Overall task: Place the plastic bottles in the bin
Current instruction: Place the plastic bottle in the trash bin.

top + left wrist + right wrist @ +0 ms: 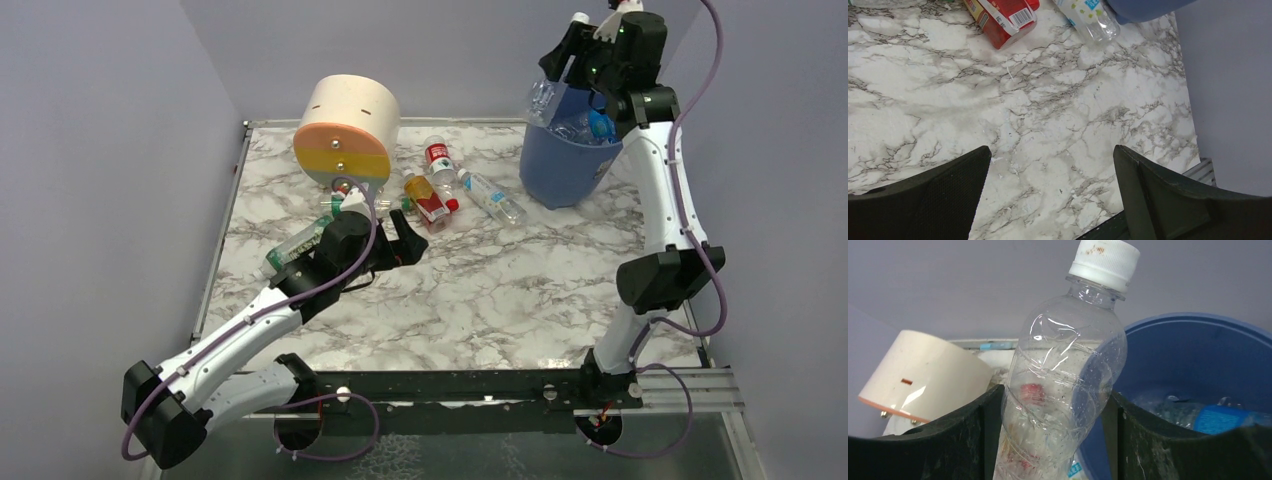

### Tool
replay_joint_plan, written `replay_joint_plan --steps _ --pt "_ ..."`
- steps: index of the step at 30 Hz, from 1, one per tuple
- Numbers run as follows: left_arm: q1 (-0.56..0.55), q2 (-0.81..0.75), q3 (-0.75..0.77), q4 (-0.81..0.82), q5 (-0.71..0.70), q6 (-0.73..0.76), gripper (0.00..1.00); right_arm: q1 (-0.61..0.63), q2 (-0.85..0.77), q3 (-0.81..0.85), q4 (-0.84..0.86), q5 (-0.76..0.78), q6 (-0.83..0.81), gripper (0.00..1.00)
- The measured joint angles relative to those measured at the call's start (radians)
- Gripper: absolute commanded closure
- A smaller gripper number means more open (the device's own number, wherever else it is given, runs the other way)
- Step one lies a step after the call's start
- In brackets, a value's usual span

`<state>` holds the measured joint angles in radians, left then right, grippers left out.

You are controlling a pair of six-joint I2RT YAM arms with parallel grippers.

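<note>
The right gripper [1053,395] clamps a clear white-capped plastic bottle [1063,355] beside the round blue plastic bin [1198,355]; the left gripper [1052,150] gapes before a barcoded red-labelled bottle [1005,22].

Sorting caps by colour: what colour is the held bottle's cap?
White cap, clearest in right wrist view.

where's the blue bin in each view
Top external: blue bin, upper right.
Left wrist: bin, a blue sliver at the top edge.
Right wrist: bin fills the right side, behind the clear bottle.
Shared landmark: cream cylinder, left of the bin in the top and right wrist views.
</note>
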<state>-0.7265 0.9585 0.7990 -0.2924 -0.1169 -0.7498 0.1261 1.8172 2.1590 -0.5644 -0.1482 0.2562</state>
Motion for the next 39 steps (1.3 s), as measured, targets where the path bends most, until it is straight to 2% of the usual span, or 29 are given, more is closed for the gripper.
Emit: replay_joint_plan --steps 8,17,19,22,24,35,39 --pt "0.000 0.023 0.000 0.010 0.022 0.011 0.01 -0.114 0.027 -0.026 0.092 0.000 0.067 0.34" --pt "0.000 0.034 0.000 0.029 0.034 0.011 0.01 -0.155 0.103 -0.035 0.204 0.000 0.102 0.34" --pt "0.000 0.036 0.000 0.032 0.037 0.011 0.01 -0.159 0.128 -0.035 0.213 0.000 0.103 0.29" --pt "0.000 0.041 0.000 0.039 0.039 0.011 0.01 -0.163 0.163 -0.035 0.217 0.000 0.105 0.11" --pt "0.000 0.042 0.000 0.042 0.039 0.012 0.01 -0.165 0.178 -0.035 0.218 0.000 0.105 0.05" --pt "0.000 0.043 0.000 0.044 0.041 0.014 0.01 -0.167 0.178 -0.036 0.224 -0.016 0.102 0.04" --pt "0.000 0.032 -0.001 0.044 0.041 0.014 0.01 -0.167 0.130 -0.101 0.224 -0.066 0.108 0.04"
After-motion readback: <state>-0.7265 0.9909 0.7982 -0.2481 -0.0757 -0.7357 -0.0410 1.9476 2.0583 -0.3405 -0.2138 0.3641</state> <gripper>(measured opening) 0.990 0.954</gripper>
